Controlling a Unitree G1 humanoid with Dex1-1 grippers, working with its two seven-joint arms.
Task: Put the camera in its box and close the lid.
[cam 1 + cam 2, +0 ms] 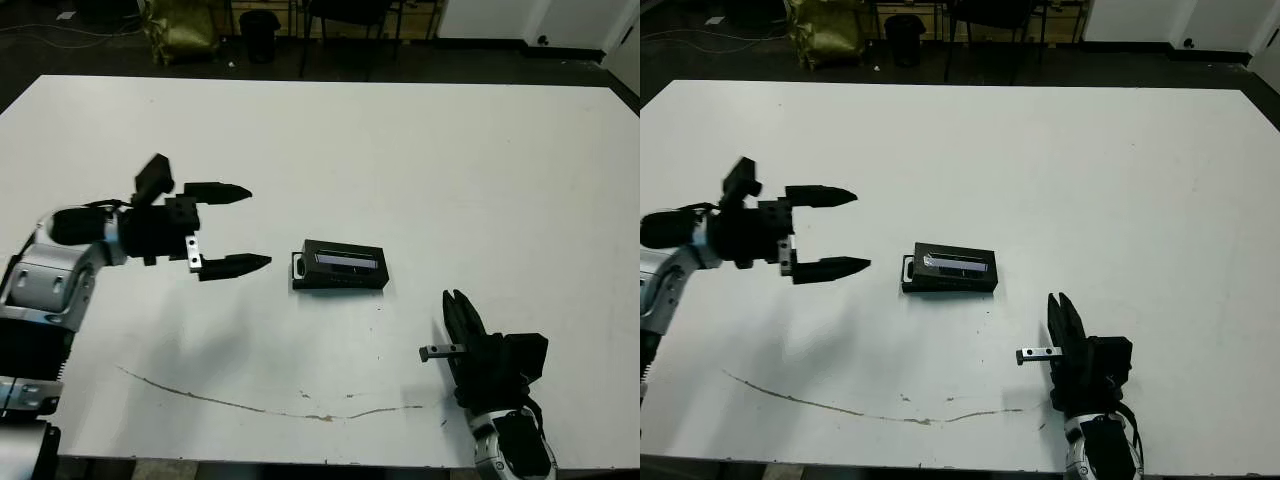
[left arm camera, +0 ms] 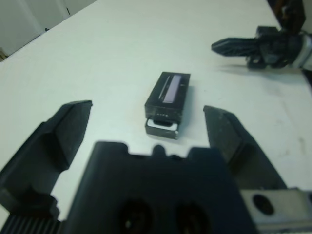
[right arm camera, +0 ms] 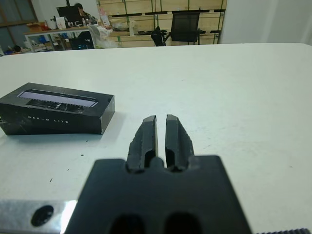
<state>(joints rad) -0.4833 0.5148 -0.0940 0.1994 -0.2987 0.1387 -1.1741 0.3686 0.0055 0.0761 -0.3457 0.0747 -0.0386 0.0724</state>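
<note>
Left eye view: lid sits on the box; left end effector spread, right end effector clenched.

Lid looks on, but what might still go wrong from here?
1. In the left wrist view the lid sits shifted along the box: a white-lined end pokes out, so it may not be fully closed.
2. The open left gripper points at that end; a push could slide the whole box across the table rather than seat the lid.
3. The camera is not visible, so I cannot confirm it is inside.
</note>
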